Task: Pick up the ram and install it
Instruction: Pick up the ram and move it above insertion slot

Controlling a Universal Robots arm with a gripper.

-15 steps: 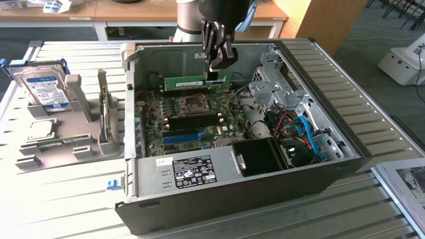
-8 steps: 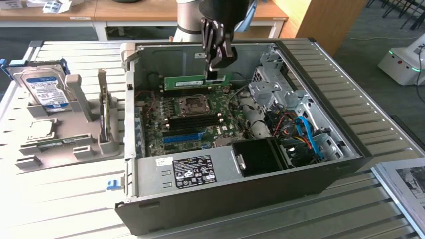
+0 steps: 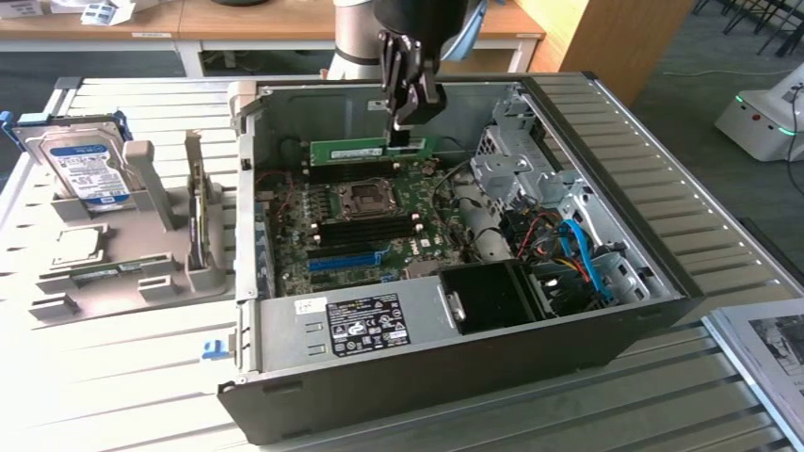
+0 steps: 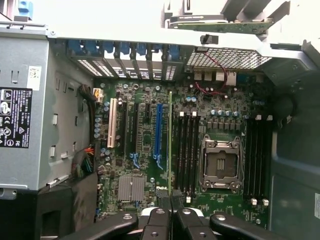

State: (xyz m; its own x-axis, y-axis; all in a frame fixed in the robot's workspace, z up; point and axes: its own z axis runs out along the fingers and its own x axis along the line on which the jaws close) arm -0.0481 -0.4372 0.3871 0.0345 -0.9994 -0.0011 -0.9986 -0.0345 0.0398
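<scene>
My tool point(image 3: 405, 132) is clamped on the ram point(image 3: 358, 148), held on edge over the motherboard point(image 3: 377, 240) in the open case point(image 3: 477, 367).

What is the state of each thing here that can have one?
claw, shut on the ram
ram, held on edge above the motherboard, not seated
computer case, lying flat, side panel off
black memory slots, empty
hard drive, standing upright beside the case
</scene>
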